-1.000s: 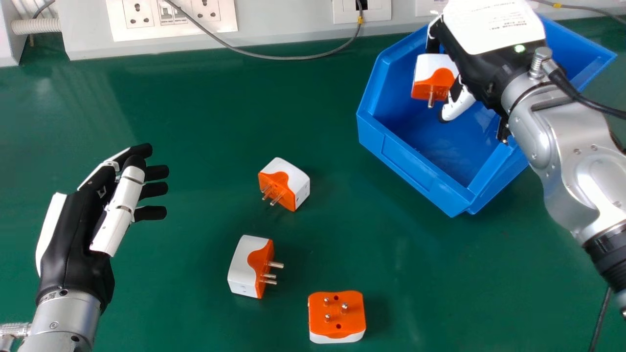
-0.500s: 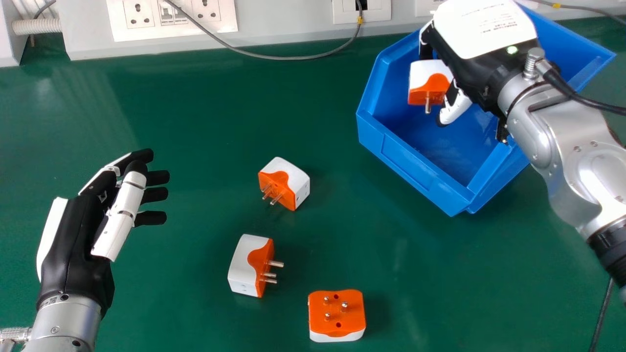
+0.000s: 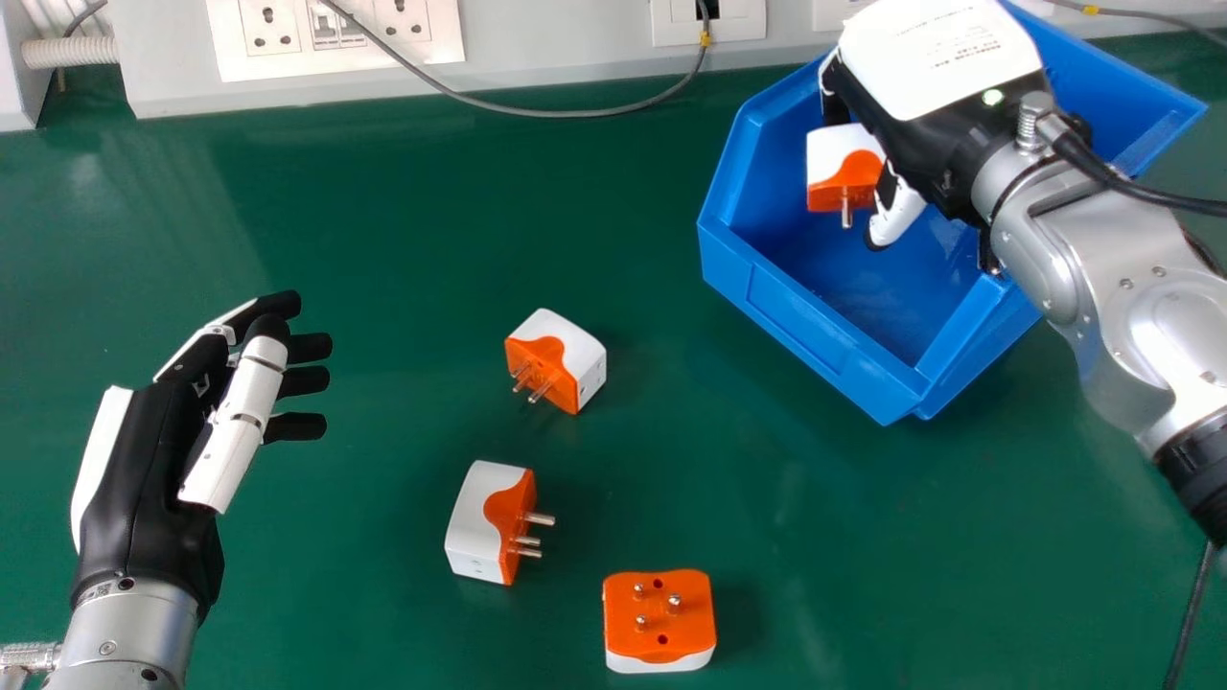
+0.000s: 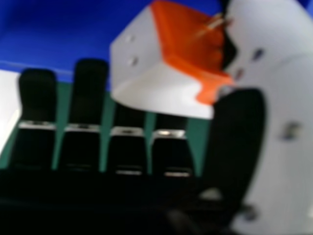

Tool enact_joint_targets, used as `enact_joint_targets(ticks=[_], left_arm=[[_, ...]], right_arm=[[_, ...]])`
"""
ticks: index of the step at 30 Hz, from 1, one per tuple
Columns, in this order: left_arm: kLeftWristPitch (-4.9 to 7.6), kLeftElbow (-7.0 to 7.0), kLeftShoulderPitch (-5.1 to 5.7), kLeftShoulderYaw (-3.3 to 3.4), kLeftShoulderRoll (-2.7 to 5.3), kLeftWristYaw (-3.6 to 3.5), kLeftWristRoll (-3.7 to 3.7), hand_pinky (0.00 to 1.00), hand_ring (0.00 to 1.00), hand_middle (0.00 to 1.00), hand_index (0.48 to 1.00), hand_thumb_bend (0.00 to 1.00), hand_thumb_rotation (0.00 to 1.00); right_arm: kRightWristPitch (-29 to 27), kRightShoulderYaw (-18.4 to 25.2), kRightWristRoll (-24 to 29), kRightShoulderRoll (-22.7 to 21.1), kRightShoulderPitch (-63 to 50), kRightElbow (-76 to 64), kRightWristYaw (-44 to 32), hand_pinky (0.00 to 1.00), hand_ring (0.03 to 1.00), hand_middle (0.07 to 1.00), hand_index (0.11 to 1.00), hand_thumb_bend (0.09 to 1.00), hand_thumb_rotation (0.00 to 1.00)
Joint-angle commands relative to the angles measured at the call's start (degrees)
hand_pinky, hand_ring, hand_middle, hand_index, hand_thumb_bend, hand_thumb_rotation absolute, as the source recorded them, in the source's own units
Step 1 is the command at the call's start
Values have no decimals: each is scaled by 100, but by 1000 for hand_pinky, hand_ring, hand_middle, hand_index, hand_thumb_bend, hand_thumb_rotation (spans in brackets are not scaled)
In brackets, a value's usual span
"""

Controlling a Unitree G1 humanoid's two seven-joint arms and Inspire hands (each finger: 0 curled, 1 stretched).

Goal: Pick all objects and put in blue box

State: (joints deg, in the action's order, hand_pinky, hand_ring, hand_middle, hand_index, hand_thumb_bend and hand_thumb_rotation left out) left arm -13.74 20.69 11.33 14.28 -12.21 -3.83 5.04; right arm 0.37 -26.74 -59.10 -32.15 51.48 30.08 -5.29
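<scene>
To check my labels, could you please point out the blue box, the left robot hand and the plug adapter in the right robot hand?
Blue box (image 3: 810,331): head view, front wall.
Left robot hand (image 3: 144,479): head view, back.
Plug adapter (image 4: 156,88): right hand view, white side.

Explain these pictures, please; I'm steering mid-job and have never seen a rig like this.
This is a humanoid robot with two silver arms. The head view looks forward and down from its head; the right hand view comes from a camera at its right hand.

The right robot hand holds an orange-and-white plug adapter between thumb and fingers, at the opening of the blue box. I can't tell whether the adapter touches the box.

The left robot hand is open, holding nothing. Three more adapters lie on the green table: the one nearest the box, one with pins toward the robot's right, and one with pins up. Behind are wall sockets and a grey cable.
</scene>
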Motion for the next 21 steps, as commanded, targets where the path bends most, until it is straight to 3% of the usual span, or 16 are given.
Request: enact_joint_targets(ticks=[1,16,21], left_arm=[[148,122,45,22,3,-10,-27,624,727,736,799,289,729],[126,167,79,8,24,-7,-35,626,728,736,800,289,730],[77,263,110,4,34,-9,-23,626,729,736,800,289,730]], right_arm=[[-17,21,-58,-76,295,-6,165,342,456,528,484,497,0],[-52,-123,-82,24,370,270,370,341,444,513,465,498,0],[-31,-161,-73,16,363,348,337,342,441,513,457,498,0]])
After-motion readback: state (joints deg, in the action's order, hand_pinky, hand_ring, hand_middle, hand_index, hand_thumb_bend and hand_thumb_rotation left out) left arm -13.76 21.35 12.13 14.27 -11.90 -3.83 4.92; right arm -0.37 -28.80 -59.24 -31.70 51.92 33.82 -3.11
